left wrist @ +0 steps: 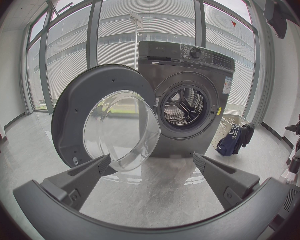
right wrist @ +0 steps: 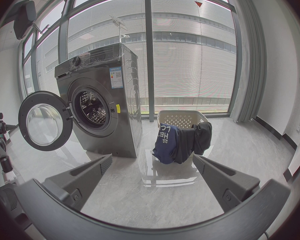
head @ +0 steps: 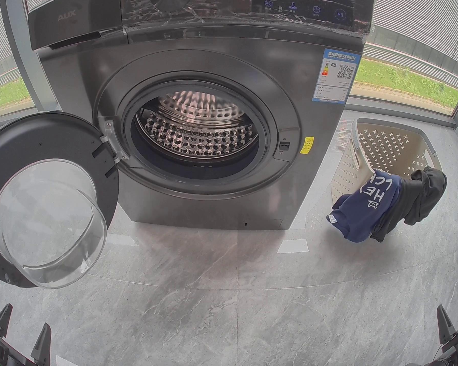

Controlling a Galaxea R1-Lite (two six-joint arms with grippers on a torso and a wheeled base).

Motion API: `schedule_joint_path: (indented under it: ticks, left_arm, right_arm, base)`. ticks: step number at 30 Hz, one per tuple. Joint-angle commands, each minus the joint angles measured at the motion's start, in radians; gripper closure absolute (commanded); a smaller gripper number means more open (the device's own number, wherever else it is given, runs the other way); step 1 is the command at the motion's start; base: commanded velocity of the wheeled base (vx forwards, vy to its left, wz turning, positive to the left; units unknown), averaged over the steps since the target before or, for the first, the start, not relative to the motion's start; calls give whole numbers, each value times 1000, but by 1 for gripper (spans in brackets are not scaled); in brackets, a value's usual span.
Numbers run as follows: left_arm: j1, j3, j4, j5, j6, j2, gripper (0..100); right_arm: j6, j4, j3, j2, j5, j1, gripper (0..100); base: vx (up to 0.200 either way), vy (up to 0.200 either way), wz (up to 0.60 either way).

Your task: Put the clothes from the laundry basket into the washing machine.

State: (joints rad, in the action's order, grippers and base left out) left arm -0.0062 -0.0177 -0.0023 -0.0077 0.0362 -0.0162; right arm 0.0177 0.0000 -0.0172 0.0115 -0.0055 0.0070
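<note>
Here, washing machine [head: 290, 67] door [head: 35, 138] wide, perhaps two clothes [head: 371, 204] over laundry basket [head: 392, 146], left tool [left wrist: 150, 157], right tool [right wrist: 151, 157] spread.

Blue, black clothes [head: 379, 204] over laundry basket [head: 392, 148] rim; washing machine [head: 213, 52] open

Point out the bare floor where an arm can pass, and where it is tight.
Bare: the floor before the washing machine, between its open door and the laundry basket. Tight: the basket's near rim, draped with a blue shirt and black garment.
</note>
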Motion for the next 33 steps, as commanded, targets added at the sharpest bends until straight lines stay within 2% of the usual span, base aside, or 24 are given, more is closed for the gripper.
schedule_joint_path:
  ticks: [1, 6, 12, 16, 33]
  left_arm:
    - [0, 18, -1, 0, -1, 16, 0]
    - [0, 16, -1, 0, -1, 16, 0]
    - [0, 16, -1, 0, -1, 16, 0]
    - [0, 18, -1, 2, -1, 16, 0]
    - [0, 18, -1, 0, 1, 16, 0]
  right_arm:
    - [1, 0, 16, -10, 2, -2, 0]
    - [-1, 0, 16, -11, 4, 1, 0]
    - [-2, -2, 16, -11, 4, 1, 0]
    - [-2, 0, 16, -11, 4, 1, 0]
    - [-2, 0, 16, -11, 4, 1, 0]
  base:
    - [200, 0, 0]
    - [0, 0, 0]
    - [0, 0, -600]
    - [0, 0, 0]
    - [0, -200, 0]
